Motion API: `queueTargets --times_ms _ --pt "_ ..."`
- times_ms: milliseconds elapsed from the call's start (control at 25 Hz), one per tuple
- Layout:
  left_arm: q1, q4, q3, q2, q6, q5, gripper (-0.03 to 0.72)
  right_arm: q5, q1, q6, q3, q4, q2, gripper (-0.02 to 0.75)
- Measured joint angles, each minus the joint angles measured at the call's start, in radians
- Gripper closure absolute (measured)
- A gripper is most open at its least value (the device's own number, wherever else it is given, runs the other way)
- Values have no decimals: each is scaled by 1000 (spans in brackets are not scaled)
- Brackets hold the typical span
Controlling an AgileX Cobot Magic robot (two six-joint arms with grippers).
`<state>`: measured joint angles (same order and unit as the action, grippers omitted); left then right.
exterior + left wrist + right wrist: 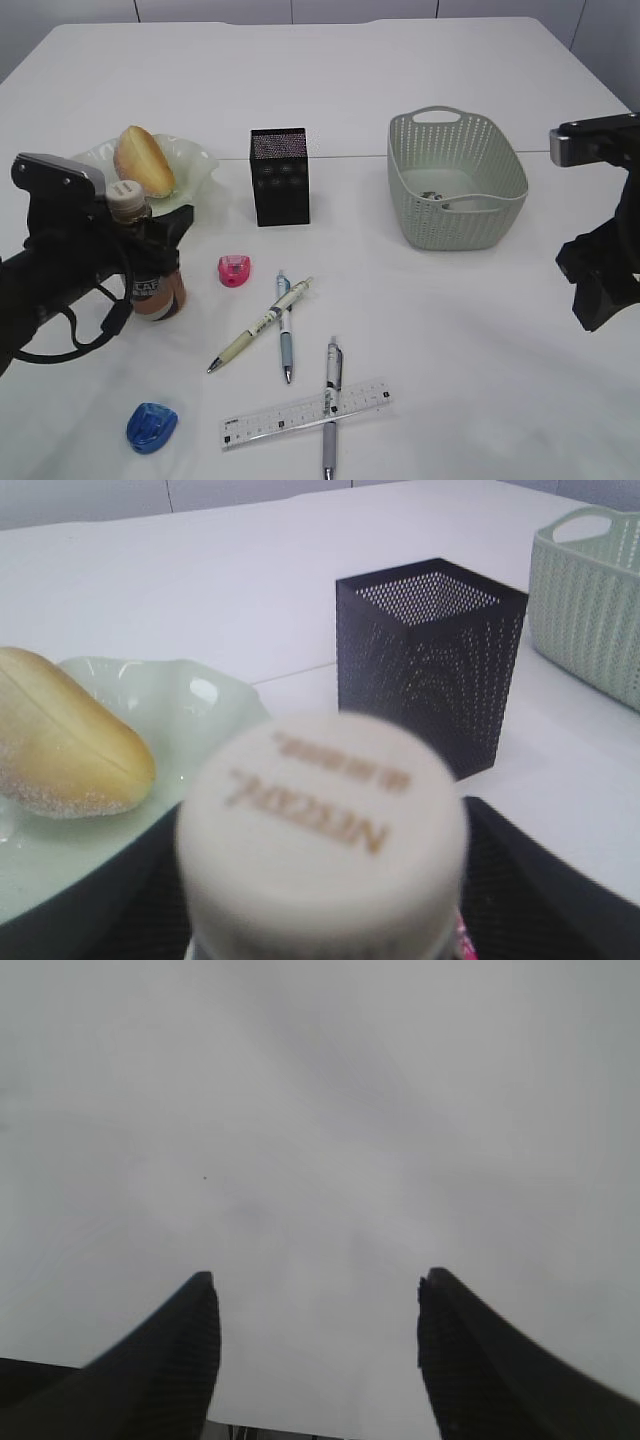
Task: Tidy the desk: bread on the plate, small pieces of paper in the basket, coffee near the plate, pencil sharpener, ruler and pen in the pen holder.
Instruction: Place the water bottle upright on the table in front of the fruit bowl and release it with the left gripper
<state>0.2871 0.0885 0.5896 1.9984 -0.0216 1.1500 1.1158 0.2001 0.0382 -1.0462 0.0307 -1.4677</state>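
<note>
Left hand [150, 262] sits around the brown plastic coffee bottle w/ cream cap [152, 268]. Its fingers flank the body, but can't tell if it's gripping or letting go. Bottle stands upright on the white surface [450, 350], long axis vertical, cap up, just beside the near edge of the pale green ruffled glass plate [190, 155] — so coffee looks placed where it belongs. Golden-brown oblong bun [143, 160] is already on the plate, long axis running far-left to near-right.

Right hand [318, 1360] hangs wide and empty over bare surface at right, parked clear of the grey-green woven-look basket [455, 180].

Still loose: clear plastic ruler [305, 412] lying left-right w/ a pen across it, 2 more pens, pink [235, 270] and blue [151, 427] sharpeners — all near of the black mesh pen holder [279, 175].
</note>
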Motion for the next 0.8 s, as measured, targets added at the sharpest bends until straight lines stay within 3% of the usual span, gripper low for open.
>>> queueTargets --times_ms 560,800 --pt "-2 10 -66 -266 0 -2 120 0 0 0 0 2 0 280" --pt "-93 10 -67 -301 0 -2 120 0 0 0 0 2 0 279"
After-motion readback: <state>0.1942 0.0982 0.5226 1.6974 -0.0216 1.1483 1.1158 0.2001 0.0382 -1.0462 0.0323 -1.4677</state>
